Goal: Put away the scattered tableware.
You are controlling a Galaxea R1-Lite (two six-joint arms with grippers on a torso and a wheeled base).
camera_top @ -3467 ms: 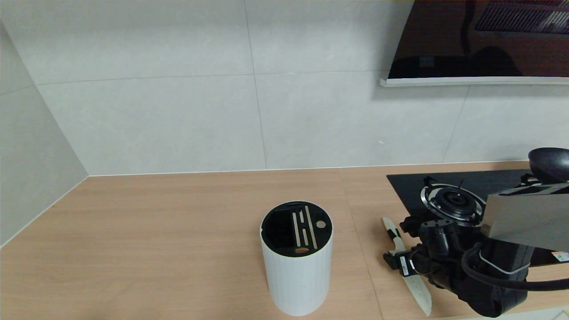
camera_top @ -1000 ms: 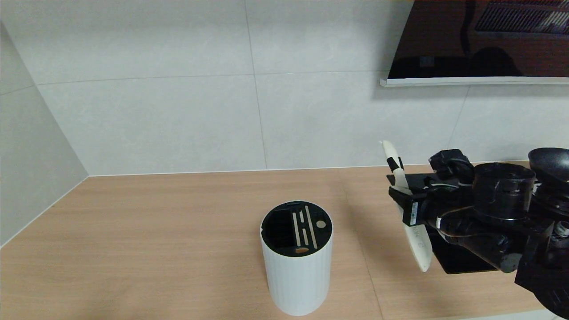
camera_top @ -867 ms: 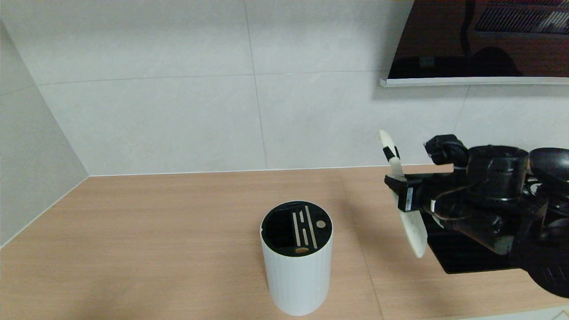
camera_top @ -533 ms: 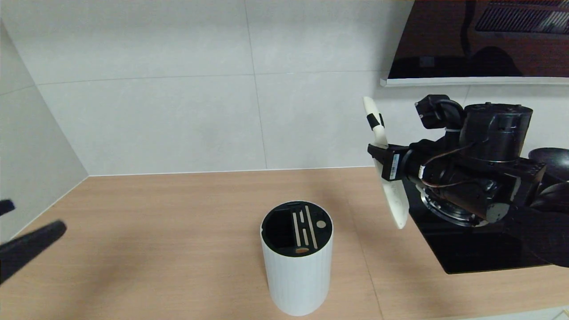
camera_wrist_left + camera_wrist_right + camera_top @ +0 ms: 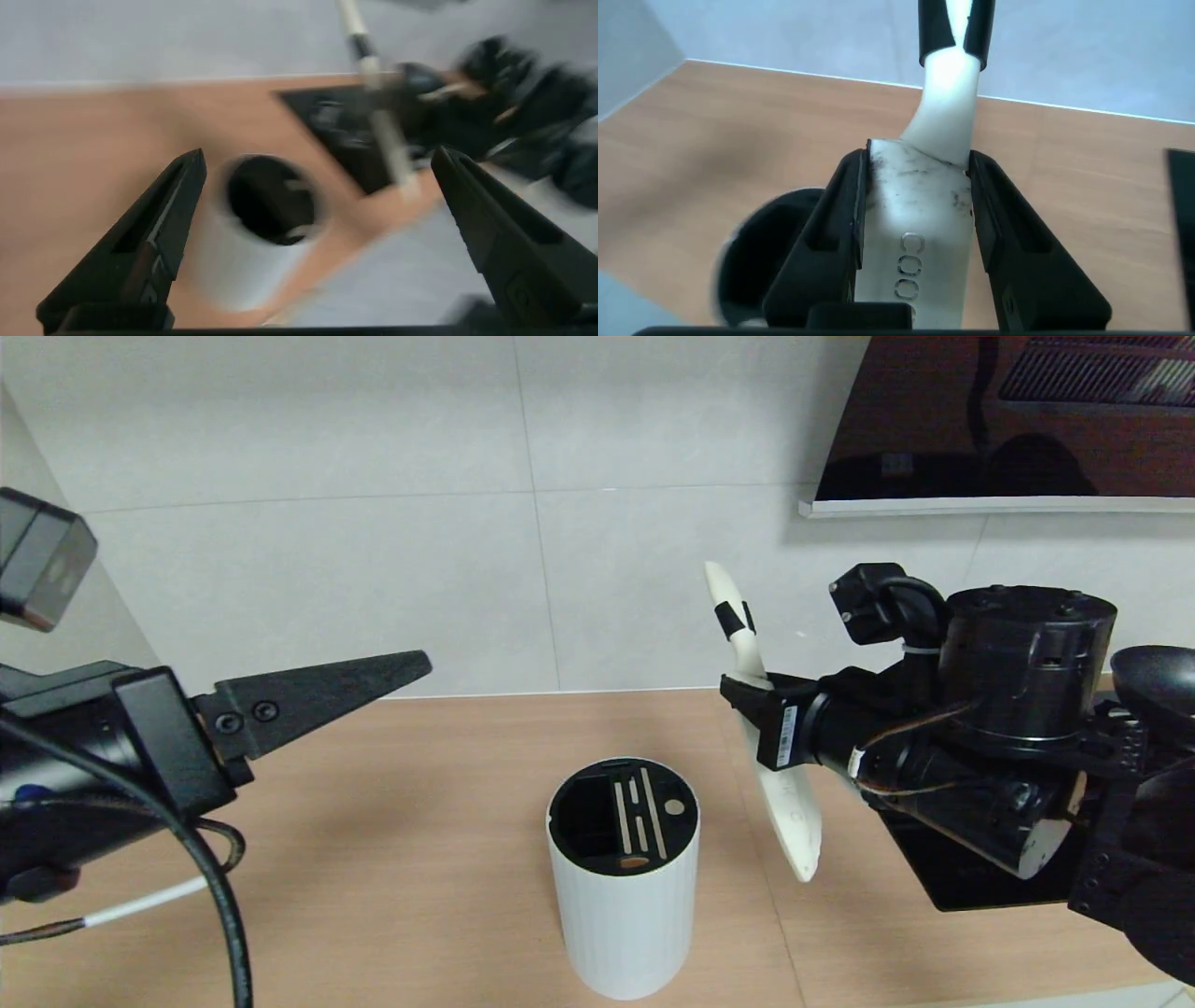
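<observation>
Right hand clamps a white knife mid-length, tip down, in the air at 3 o'clock of the white slotted knife holder standing on the worktop. Left wrist view: left hand spread wide, holding nothing, the holder beyond it. Right wrist view: fingers pinch the blade's flat sides.

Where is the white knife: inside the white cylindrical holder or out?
Out. The white knife hangs blade-down in the right gripper, beside the white cylindrical holder.
</observation>
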